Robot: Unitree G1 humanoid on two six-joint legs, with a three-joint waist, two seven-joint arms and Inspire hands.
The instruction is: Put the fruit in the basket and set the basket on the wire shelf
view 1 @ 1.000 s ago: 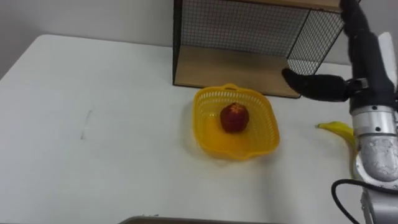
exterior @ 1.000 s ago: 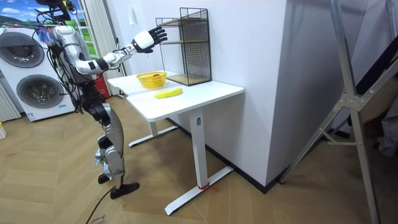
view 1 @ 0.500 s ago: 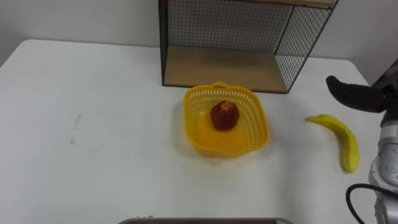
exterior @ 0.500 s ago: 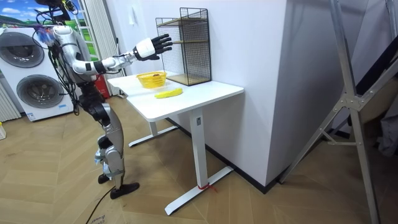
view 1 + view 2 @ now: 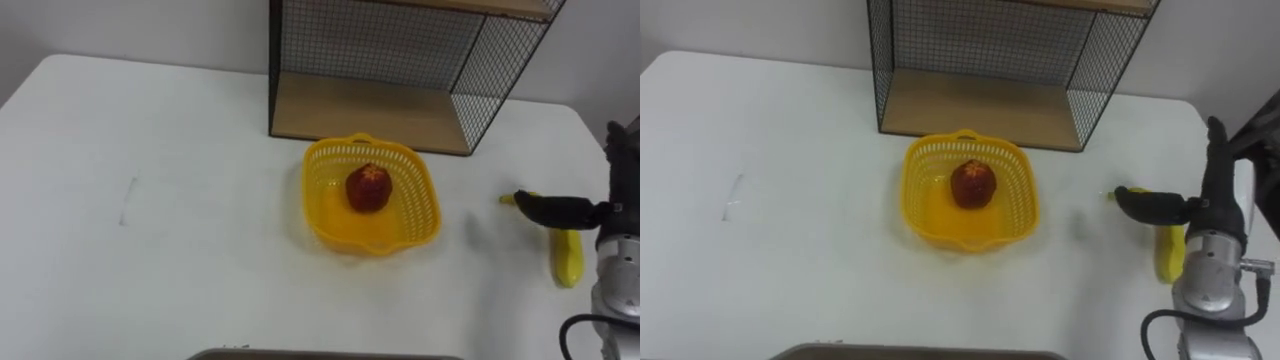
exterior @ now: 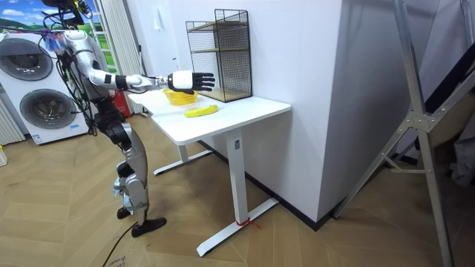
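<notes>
Item 1: basket (image 5: 330, 225). Yellow plastic, slotted walls, wavy rim, roughly square with rounded corners. Stands upright on the white table (image 5: 150, 200), near its middle.

Item 2: red fruit (image 5: 369, 188). Round, dark red with a paler patch on top. Lies inside the basket, toward the 12 o'clock side of its floor.

Item 3: banana (image 5: 568, 255). Yellow, gently curved, flat on the table at 3 o'clock from the basket and well apart from it. Its stem end points to 10 o'clock.

Item 4: wire shelf (image 5: 370, 110). Black mesh walls and a wooden board. Stands at 12 o'clock from the basket, just beyond its rim.

Item 5: right hand (image 5: 1195, 208). Reaches in from 3 o'clock, fingers straight and spread, dark thumb stretched across the banana's stem end. It does not touch the banana.

Robot: stands at the table's long side on the room view's left, right arm held out level.
</notes>
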